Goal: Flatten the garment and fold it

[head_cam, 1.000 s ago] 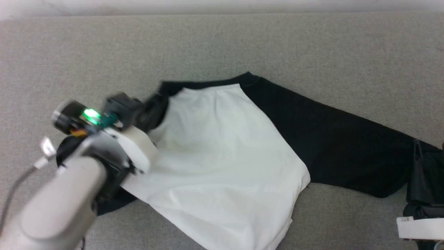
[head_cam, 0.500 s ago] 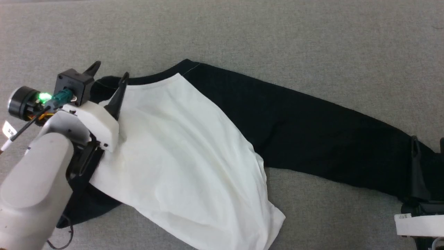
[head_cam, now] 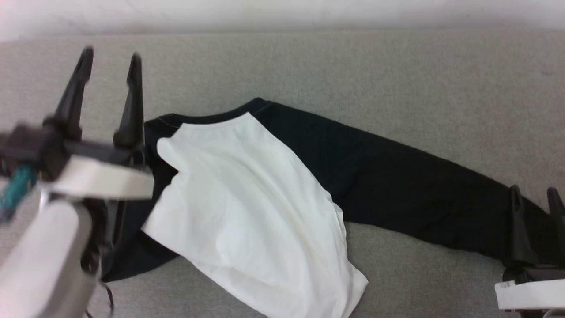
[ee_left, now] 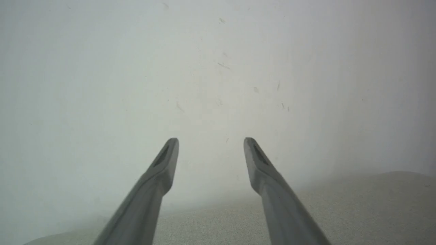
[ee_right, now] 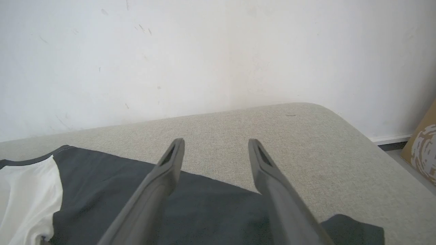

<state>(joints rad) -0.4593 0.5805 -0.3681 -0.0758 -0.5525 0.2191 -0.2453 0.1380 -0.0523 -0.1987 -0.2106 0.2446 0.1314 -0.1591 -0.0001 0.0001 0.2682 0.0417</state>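
Note:
The garment (head_cam: 247,198), a T-shirt with a white body and black sleeves, lies rumpled on the grey cushioned surface (head_cam: 353,66). One black sleeve (head_cam: 419,190) stretches out to the right. My left gripper (head_cam: 110,55) is raised at the upper left, open and empty, beside the black collar edge (head_cam: 194,120). In its own view the left gripper (ee_left: 211,139) points at a pale wall. My right gripper (head_cam: 534,194) stands open over the end of the right sleeve. The right gripper (ee_right: 216,141) holds nothing, with the sleeve (ee_right: 136,190) below its fingers.
A pale wall (ee_right: 204,51) runs along the far edge of the cushion. The cushion's rounded corner (ee_right: 327,115) ends at the right, with floor and a brown cardboard piece (ee_right: 422,146) beyond it.
My left gripper has opened, let go of the shirt's left shoulder, and lifted up and away. The head camera has shifted. The shirt's left side now lies slack.

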